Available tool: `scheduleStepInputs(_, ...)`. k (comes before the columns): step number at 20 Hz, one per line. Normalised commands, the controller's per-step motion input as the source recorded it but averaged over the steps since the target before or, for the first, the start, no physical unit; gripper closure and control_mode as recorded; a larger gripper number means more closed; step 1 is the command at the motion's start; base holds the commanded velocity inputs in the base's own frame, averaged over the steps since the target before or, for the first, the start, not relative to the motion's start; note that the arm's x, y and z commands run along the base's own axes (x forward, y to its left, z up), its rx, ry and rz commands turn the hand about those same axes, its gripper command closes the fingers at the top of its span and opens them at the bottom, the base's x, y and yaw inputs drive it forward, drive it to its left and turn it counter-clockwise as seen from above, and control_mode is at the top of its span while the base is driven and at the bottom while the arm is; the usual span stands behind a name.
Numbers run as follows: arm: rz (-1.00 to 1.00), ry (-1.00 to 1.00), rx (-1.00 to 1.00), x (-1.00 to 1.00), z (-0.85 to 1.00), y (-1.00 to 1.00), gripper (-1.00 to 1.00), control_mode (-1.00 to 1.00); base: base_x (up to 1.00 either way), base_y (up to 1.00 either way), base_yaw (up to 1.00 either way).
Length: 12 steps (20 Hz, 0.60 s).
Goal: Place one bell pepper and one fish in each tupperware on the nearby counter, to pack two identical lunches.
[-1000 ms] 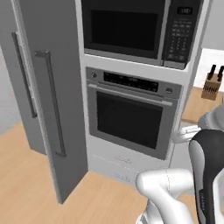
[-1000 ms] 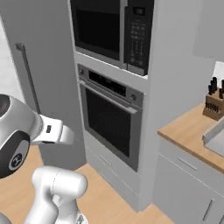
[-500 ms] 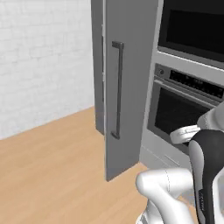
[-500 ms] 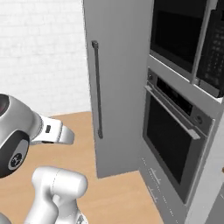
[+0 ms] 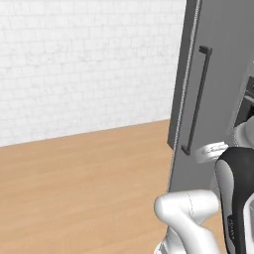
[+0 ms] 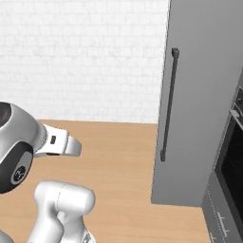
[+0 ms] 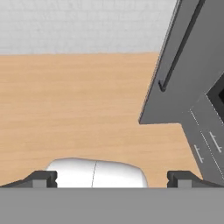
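Currently:
Gripper [image 7: 112, 177]: spread, empty.
Risk: your arm could clip the grey door [image 6: 201, 95] if you swing close.

A kitchen: a tall grey fridge door [image 6: 204, 95] with a dark handle [image 6: 168, 104] at right, oven front [image 6: 230, 166] at lower right, wooden floor [image 5: 84, 188], white brick wall [image 5: 89, 64].

Glossy white rounded arm [image 6: 59, 209] with black joint caps and grey seams
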Motion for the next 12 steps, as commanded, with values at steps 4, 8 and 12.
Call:
scheduleStepInputs(4,0.0,0.0,0.0,0.0,0.0,0.0,-1.0,1.0,0.8,0.5,0.25)
scheduleStepInputs(8,0.0,0.0,0.0,0.0,0.0,0.0,-1.0,1.0,1.0,0.59,0.01)
scheduleStepInputs(12,0.0,0.0,0.0,0.0,0.0,0.0,-1.0,1.0,1.0,0.84,-0.01)
